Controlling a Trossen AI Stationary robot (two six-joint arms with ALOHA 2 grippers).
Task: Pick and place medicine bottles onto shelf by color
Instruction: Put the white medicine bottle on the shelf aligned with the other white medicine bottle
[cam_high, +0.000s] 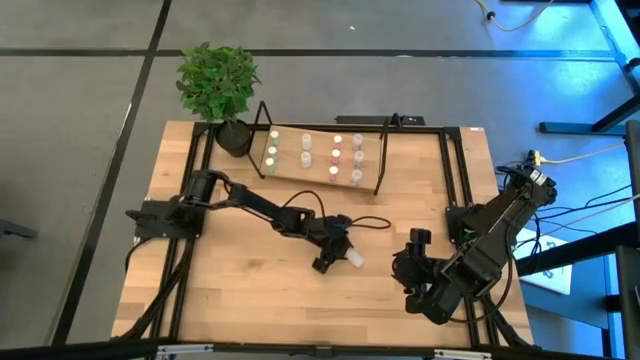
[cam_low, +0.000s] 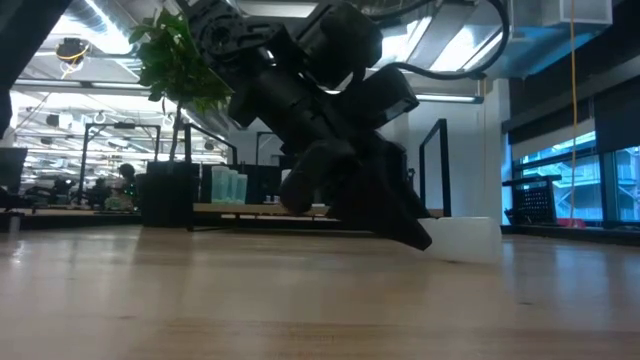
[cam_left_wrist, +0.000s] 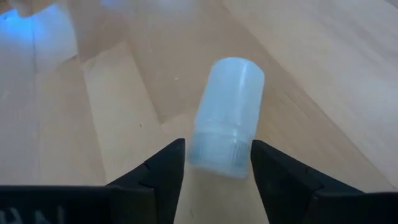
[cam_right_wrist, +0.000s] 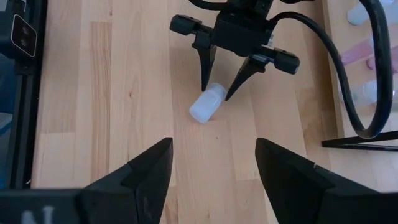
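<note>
Near the front of the wooden table, right of centre, the right gripper waits well above the boards with its two dark fingers spread wide and nothing between them. Just left of it, close to the table's middle, a white medicine bottle lies on its side on the wood. The left gripper is lowered over this bottle, its fingers standing either side of the cap end; a sliver of gap seems to remain on each side, so the jaws look open around the bottle rather than clamped on it, though whether the pads touch it cannot be told. Seen from the right wrist, the fingers straddle one end of the bottle while its other end lies free on the table. Farther back, along the table's far edge, stands the shelf, a light board in a black wire frame, with small bottles standing on it in rows, yellow-green ones at its left end, white and pink ones farther right. Left of the shelf sits a potted green plant.
</note>
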